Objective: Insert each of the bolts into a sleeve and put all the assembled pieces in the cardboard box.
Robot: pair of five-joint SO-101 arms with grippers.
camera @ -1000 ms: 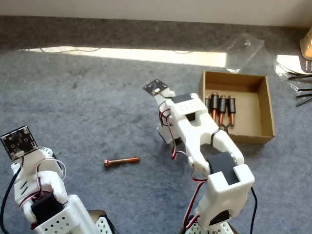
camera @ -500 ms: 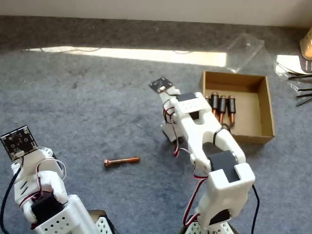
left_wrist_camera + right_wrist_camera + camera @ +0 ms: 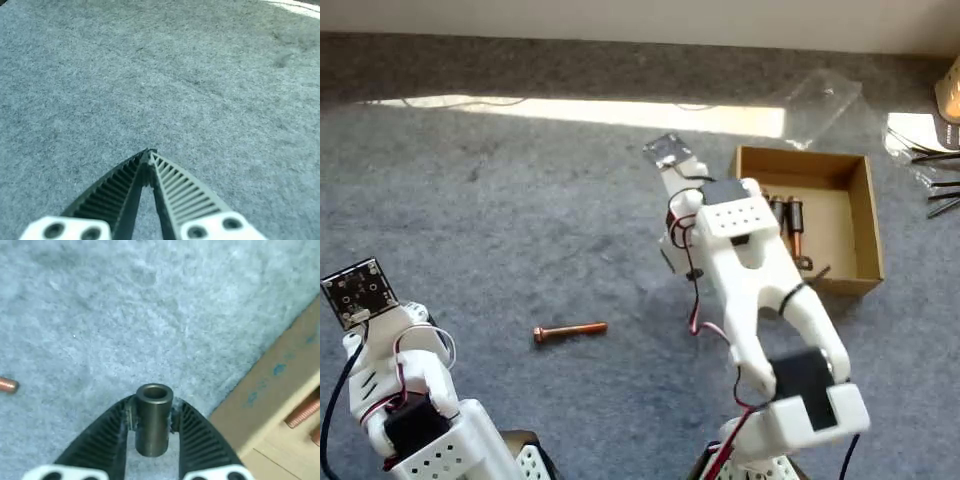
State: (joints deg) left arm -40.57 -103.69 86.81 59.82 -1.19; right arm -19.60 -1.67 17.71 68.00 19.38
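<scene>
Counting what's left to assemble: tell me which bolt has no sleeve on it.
The bolt lying alone on the carpet; the other bolts sit sleeved inside the cardboard box.

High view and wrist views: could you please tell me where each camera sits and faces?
High view: fixed above, looking down on the grey mat; left arm, right arm, cardboard box, loose bolt.
Left wrist view: on that wrist, looking along the shut left gripper at the mat.
Right wrist view: on that wrist, looking past the right gripper, shut on a sleeve.
Shared: high and right wrist views both show box and bolt.
</scene>
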